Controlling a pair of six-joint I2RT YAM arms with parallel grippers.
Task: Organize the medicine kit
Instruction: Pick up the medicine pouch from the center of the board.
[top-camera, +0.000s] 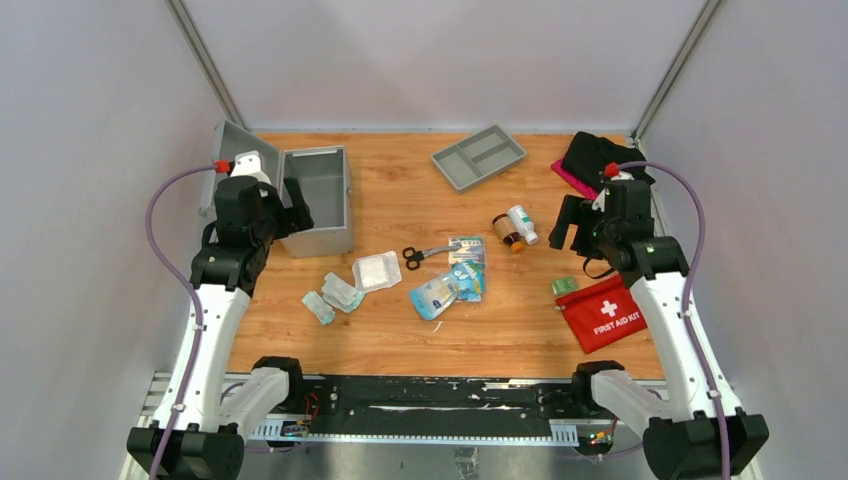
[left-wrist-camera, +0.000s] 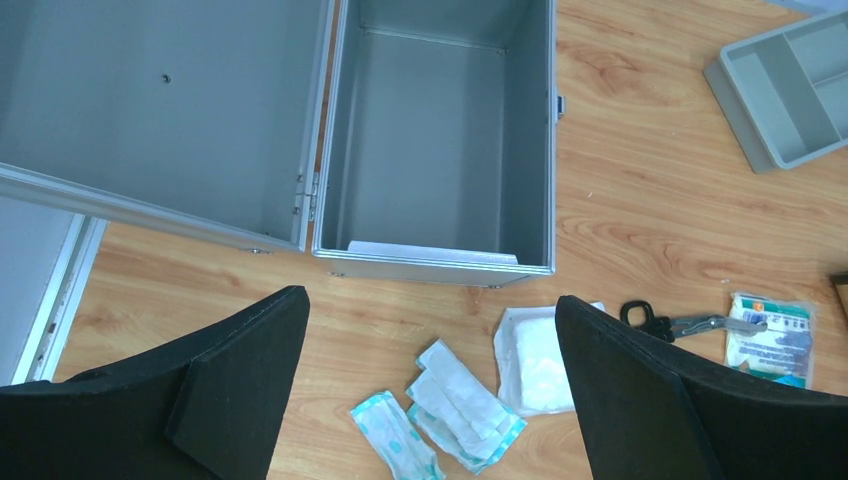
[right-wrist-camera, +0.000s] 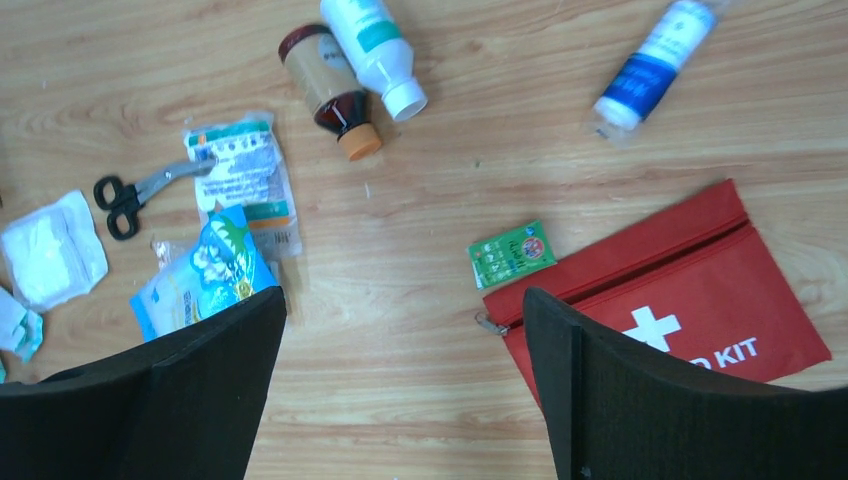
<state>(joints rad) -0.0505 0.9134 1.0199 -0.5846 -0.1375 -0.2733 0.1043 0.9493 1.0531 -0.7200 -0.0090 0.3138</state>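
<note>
The kit (top-camera: 322, 190) sits far left on the surface (top-camera: 520, 340), open, with its lid (left-wrist-camera: 150, 100) swung out to the left. It is a stiff metal box with smooth walls that are likely slippery. With so little inside it should be light, and the hinged lid will swing if nudged. The best hold looks to be a wall rim or the lid's edge.

The left tool (left-wrist-camera: 430, 297) hovers just near of it, spread wide and holding nothing. The right tool (right-wrist-camera: 403, 292) is also wide and bare, above the right side.

Counted:
- one kit
- one tray (top-camera: 479, 156)
- one scissors (top-camera: 420, 255)
- one pouch (top-camera: 602, 312)
- one green packet (right-wrist-camera: 512, 253)
- three bottles (right-wrist-camera: 370, 45)
- one gauze pad (top-camera: 377, 271)
- about three sealed packets (left-wrist-camera: 455, 405)
- two printed packs (right-wrist-camera: 205, 275)
</note>
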